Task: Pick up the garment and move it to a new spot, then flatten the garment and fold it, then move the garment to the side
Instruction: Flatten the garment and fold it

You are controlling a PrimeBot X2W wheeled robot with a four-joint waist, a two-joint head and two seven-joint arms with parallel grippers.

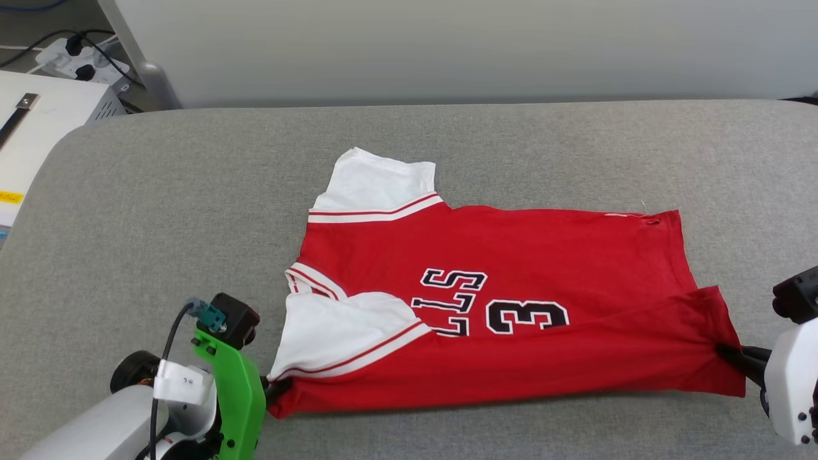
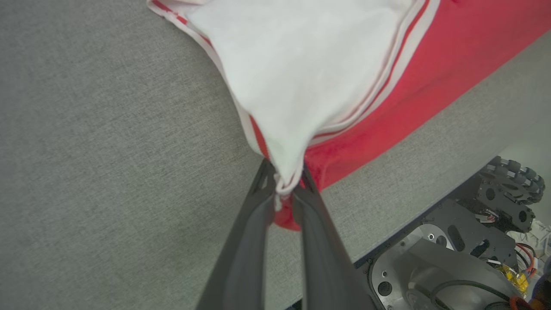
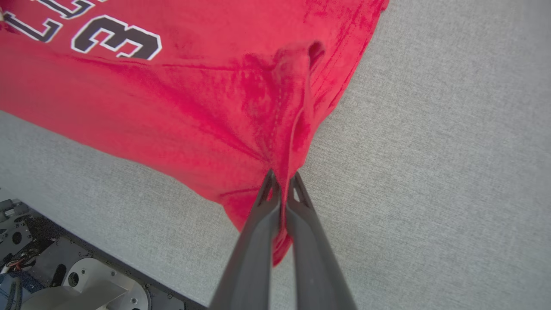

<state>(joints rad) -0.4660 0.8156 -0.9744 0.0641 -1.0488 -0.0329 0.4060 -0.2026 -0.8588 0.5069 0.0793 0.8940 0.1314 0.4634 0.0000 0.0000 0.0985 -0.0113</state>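
One garment between both end effectors

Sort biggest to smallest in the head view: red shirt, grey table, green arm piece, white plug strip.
1. grey table
2. red shirt
3. green arm piece
4. white plug strip
The last two are unsure: the green arm piece is nearer the camera.

I'm looking at a grey fabric-covered table with rounded corners. Beyond its far left corner sits a white power strip with black plugs. A white box stands left of the table, and a pale panel rises behind its far edge.
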